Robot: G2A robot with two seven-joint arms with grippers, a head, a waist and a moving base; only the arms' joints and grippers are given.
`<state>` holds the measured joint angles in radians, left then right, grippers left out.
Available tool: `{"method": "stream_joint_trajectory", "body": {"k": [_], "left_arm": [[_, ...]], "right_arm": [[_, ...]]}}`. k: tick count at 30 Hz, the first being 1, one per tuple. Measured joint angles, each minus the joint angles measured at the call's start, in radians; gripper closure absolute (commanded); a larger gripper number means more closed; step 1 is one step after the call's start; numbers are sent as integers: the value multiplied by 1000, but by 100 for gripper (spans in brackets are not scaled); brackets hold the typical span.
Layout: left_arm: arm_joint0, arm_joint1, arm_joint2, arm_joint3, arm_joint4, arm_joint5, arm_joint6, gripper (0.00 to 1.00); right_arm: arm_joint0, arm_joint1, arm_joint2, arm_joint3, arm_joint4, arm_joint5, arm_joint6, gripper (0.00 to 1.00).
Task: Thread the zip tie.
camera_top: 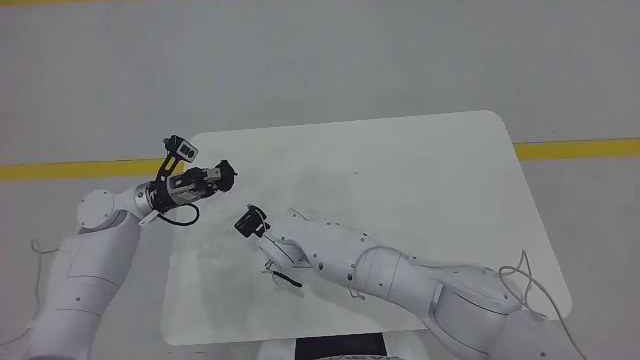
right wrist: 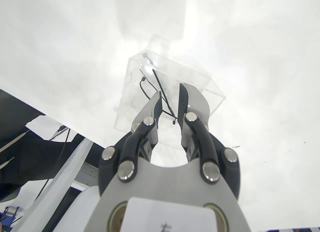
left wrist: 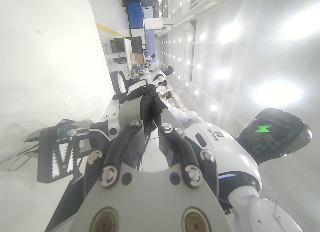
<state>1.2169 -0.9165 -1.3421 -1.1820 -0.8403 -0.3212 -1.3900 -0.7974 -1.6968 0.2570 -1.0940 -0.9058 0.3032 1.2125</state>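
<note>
It looks like the pick-up step: the right gripper [right wrist: 171, 94], jaws spread over zip ties [right wrist: 160, 85] in the clear box [right wrist: 200, 77], must lower and pinch one, while the left gripper [left wrist: 151, 99] has its jaws pressed together.

Grey floor [camera_top: 350, 50] with 2 yellow lines [camera_top: 60, 170] surrounds white table [camera_top: 430, 170].

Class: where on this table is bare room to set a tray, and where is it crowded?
Bare: the far and right of the table, between its far edge, right edge and the right arm. Crowded: the near left, where the right gripper hangs over the clear box of zip ties, and the left gripper by the left edge.
</note>
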Motion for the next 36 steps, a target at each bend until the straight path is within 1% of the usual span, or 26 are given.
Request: {"method": "stream_joint_trajectory", "body": {"k": [4, 7, 15, 16, 25, 36], "left_arm": [[0, 0, 0, 0, 0, 0, 0, 100], [0, 0, 0, 0, 0, 0, 0, 100], [0, 0, 0, 0, 0, 0, 0, 100], [0, 0, 0, 0, 0, 0, 0, 100], [0, 0, 0, 0, 0, 0, 0, 100], [0, 0, 0, 0, 0, 0, 0, 100]], "right_arm": [[-12, 3, 7, -16, -19, -38, 5, 83], [-19, 1, 7, -17, -31, -68, 8, 86], [-31, -16, 17, 12, -45, -104, 5, 87], [-31, -19, 19, 19, -46, -109, 3, 89], [-34, -44, 29, 67, -58, -135, -3, 90], [-40, -69, 39, 105, -87, -142, 1, 93]]}}
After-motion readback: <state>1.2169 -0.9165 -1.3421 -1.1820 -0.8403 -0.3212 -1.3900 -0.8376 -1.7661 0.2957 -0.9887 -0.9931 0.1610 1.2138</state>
